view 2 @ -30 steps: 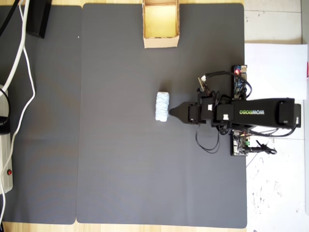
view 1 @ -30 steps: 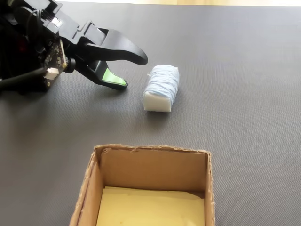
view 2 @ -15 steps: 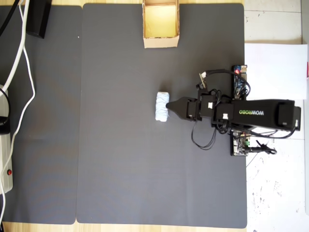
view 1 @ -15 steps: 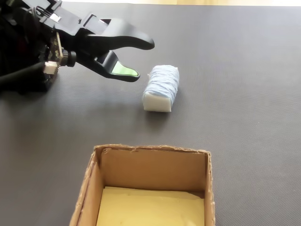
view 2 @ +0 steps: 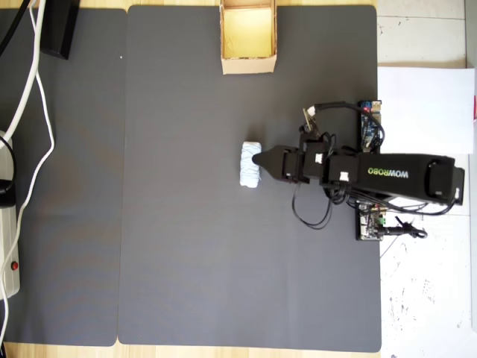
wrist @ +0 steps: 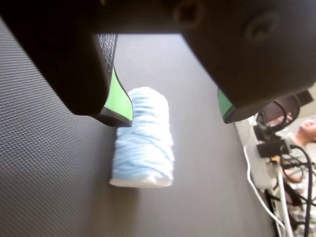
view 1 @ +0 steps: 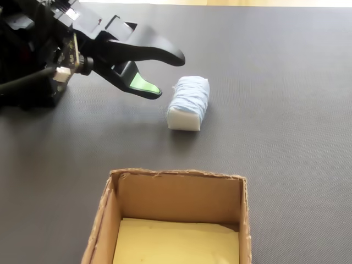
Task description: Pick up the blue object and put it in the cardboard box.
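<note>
The blue object (wrist: 143, 143) is a pale blue and white wrapped roll lying on the dark mat; it also shows in the fixed view (view 1: 188, 102) and the overhead view (view 2: 249, 165). My gripper (wrist: 174, 111) is open, its green-padded jaws spread wide. It hovers beside and above the roll, with the left pad over the roll's edge. In the fixed view the gripper (view 1: 165, 74) sits just left of the roll, not touching it. The cardboard box (view 1: 176, 176) stands open with a yellowish floor; in the overhead view the box (view 2: 248, 66) is at the mat's top edge.
A dark textured mat (view 2: 186, 224) covers the table. A white power strip with cables (wrist: 266, 158) lies past the mat's edge, and white cables (view 2: 33, 97) run along the overhead view's left side. Circuit boards (view 2: 370, 123) sit by the arm's base.
</note>
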